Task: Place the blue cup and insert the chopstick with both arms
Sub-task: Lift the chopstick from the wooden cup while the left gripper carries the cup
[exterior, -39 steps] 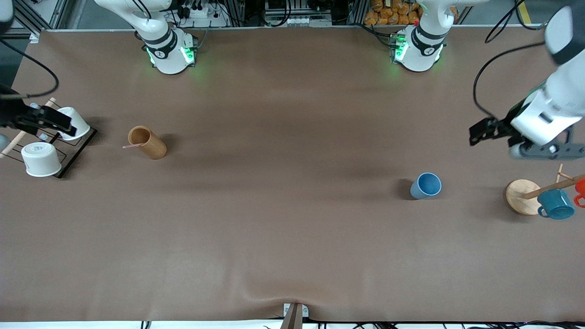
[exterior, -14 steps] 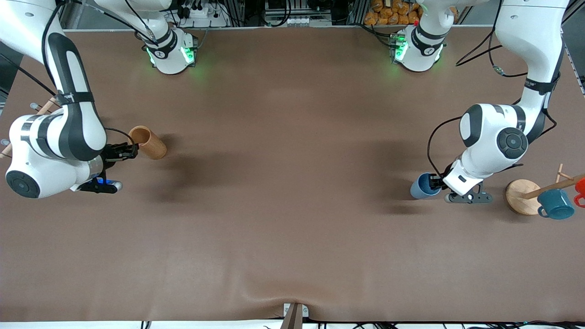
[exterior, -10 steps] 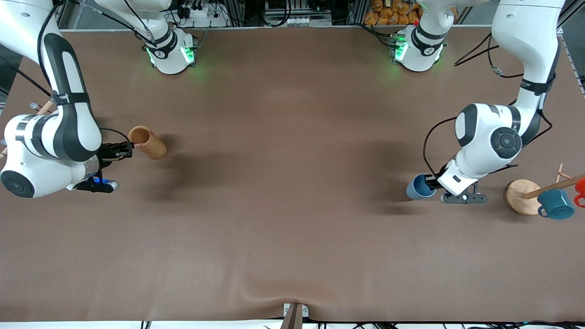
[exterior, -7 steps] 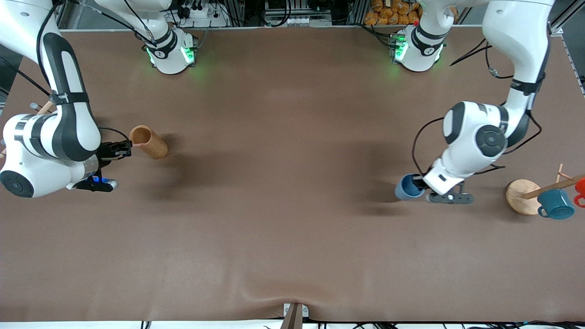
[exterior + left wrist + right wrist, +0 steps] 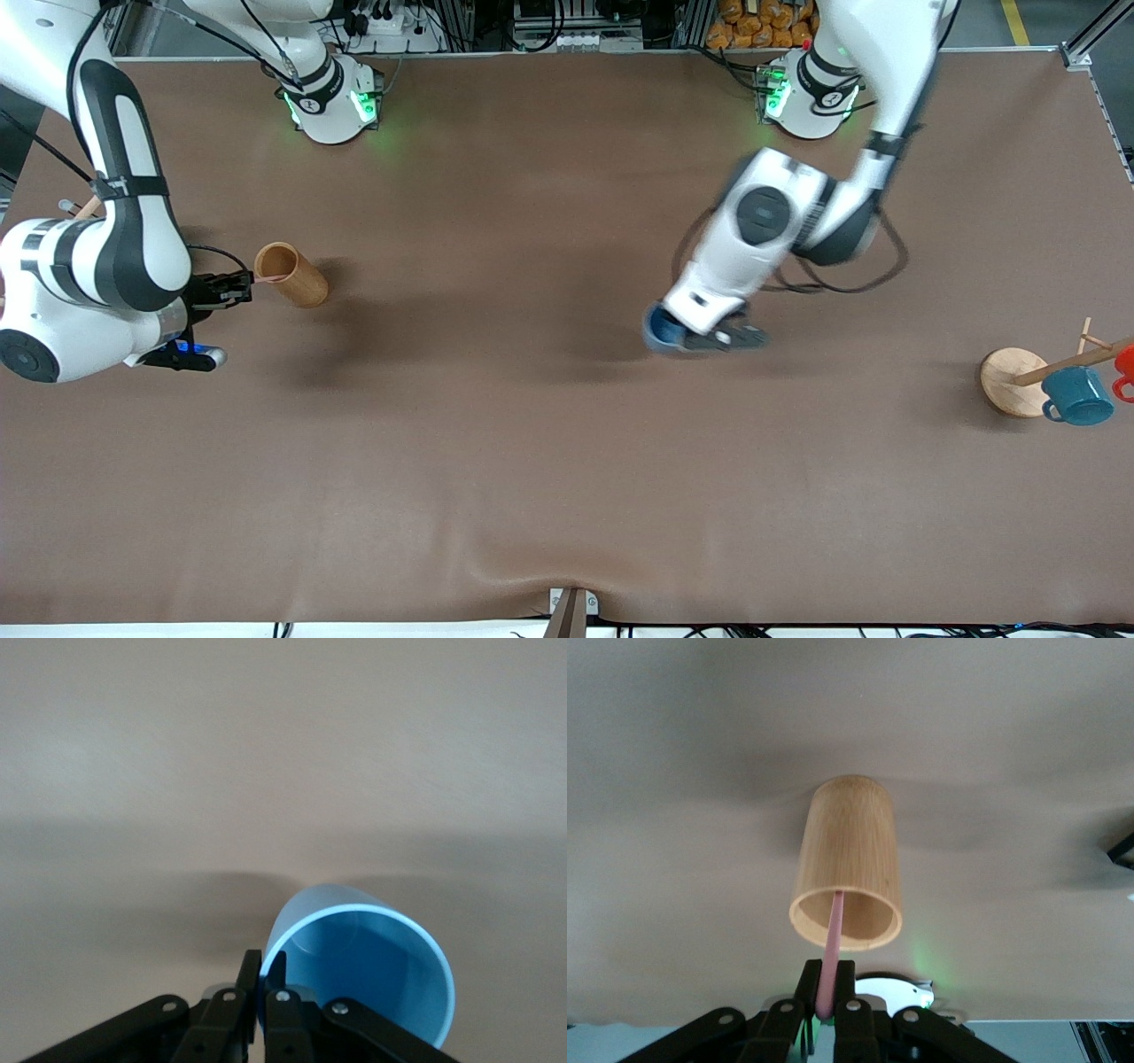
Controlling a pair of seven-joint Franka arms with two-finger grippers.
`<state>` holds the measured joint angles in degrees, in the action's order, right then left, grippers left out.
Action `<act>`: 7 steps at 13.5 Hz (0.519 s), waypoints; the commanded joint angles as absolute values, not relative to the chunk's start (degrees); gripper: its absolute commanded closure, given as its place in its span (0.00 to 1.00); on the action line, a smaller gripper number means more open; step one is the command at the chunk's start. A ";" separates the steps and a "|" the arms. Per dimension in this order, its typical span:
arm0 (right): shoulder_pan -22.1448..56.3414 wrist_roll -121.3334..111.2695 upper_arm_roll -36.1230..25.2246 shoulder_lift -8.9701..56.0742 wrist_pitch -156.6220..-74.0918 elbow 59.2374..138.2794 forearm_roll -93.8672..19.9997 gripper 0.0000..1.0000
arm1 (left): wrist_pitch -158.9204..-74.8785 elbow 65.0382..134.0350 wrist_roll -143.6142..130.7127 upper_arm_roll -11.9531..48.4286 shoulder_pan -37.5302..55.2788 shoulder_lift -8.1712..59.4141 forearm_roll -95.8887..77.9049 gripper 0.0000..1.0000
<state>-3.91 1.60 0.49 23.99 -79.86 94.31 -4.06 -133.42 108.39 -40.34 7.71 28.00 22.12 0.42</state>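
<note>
My left gripper is shut on the rim of the blue cup, one finger inside and one outside, and holds it over the middle of the table. In the left wrist view the light-blue cup opens toward the camera above my left gripper. My right gripper is shut on the pale pink chopstick, whose other end is in the mouth of the brown wooden cylinder. The right wrist view shows the chopstick running from my right gripper into the cylinder.
A round wooden rack base with a slanted rod stands at the left arm's end of the table. A teal mug and an orange mug hang on it. The table is covered by a brown mat.
My left gripper closed on the blue cup's rim and has carried it from near the mug rack toward the middle of the table. My right gripper came to the wooden cylinder and grips the chopstick.
</note>
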 commanded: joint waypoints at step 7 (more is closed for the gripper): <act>1.39 1.76 0.97 22.41 -63.12 71.14 0.96 1.00 | -132.19 97.38 -63.45 6.59 43.67 33.66 1.41 1.00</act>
